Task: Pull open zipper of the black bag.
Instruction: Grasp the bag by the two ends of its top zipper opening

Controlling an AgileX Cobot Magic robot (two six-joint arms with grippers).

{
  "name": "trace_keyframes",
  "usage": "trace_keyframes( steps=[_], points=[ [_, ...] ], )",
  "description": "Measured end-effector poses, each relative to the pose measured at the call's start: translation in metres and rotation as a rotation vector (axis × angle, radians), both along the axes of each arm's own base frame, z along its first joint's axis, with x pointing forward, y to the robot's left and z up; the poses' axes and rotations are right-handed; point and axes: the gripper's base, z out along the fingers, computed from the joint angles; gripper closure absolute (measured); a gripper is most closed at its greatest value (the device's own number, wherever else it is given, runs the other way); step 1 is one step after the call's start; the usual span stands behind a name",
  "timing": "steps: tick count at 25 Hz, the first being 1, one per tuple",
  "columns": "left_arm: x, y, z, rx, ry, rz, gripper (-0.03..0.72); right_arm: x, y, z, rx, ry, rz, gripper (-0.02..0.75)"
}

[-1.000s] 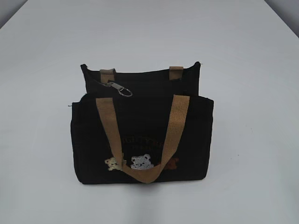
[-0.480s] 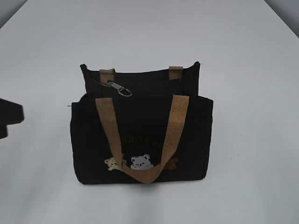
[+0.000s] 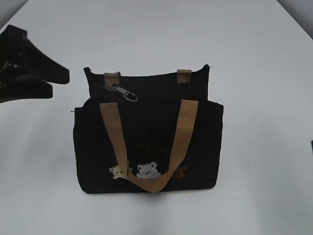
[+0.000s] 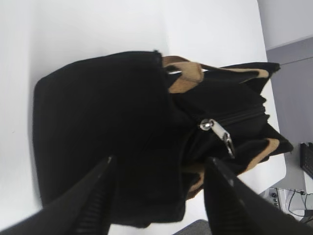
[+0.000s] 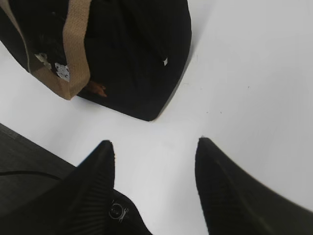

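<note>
The black bag (image 3: 146, 142) stands upright on the white table (image 3: 264, 73), its tan front handle (image 3: 149, 147) draped down over the embroidered bears (image 3: 139, 170). Along its top runs the zipper (image 4: 239, 117), apparently still closed, so the contents are hidden; the silver pull (image 3: 124, 93) lies near the left end. The left gripper (image 4: 159, 169) hovers spread apart, holding nothing, left of the bag. The right gripper (image 5: 154, 152) also gapes empty, above bare table.
</note>
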Motion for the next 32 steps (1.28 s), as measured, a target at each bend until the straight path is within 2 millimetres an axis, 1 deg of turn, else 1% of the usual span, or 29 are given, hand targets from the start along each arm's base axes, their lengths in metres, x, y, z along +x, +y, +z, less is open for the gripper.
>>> trace_keyframes(
  steps=[3, 4, 6, 8, 12, 14, 16, 19, 21, 25, 28, 32],
  points=[
    [0.009, -0.017, 0.002, 0.026, -0.042, -0.034, 0.263, 0.029, 0.007, 0.002, -0.008, 0.073, 0.015, 0.325],
    [0.011, -0.023, 0.001, 0.032, -0.048, -0.045, 0.263, 0.042, 0.011, 0.0, -0.01, 0.115, 0.02, 0.325],
    [0.016, -0.032, -0.003, 0.043, -0.047, -0.063, 0.263, 0.06, 0.016, 0.0, -0.011, 0.149, 0.037, 0.325],
    [0.022, -0.04, -0.012, 0.054, -0.024, -0.079, 0.263, 0.077, 0.021, 0.004, -0.008, 0.16, 0.06, 0.325],
    [0.036, -0.047, -0.03, 0.08, 0.021, -0.082, 0.267, 0.106, 0.03, 0.016, 0.0, 0.138, 0.104, 0.325],
    [0.043, -0.049, -0.037, 0.09, 0.035, -0.078, 0.3, 0.119, 0.035, 0.023, 0.013, 0.121, 0.122, 0.325],
    [0.049, -0.051, -0.041, 0.094, 0.044, -0.077, 0.386, 0.13, 0.043, 0.028, 0.013, 0.11, 0.153, 0.325],
    [0.054, -0.053, -0.037, 0.09, 0.029, -0.082, 0.601, 0.14, 0.064, 0.035, -0.006, 0.071, 0.246, 0.325],
    [0.056, -0.054, -0.032, 0.095, 0.007, -0.107, 0.662, 0.144, 0.082, 0.039, -0.024, 0.041, 0.325, 0.325],
    [0.055, -0.058, -0.023, 0.078, 0.012, -0.168, 0.68, 0.148, 0.117, 0.041, -0.051, -0.028, 0.451, 0.325],
    [0.051, -0.059, -0.018, 0.066, 0.021, -0.2, 0.68, 0.144, 0.143, 0.038, -0.087, -0.08, 0.565, 0.325],
    [0.045, -0.058, -0.009, 0.061, -0.001, -0.217, 0.681, 0.14, 0.166, 0.025, -0.139, -0.104, 0.667, 0.325]
  ],
)
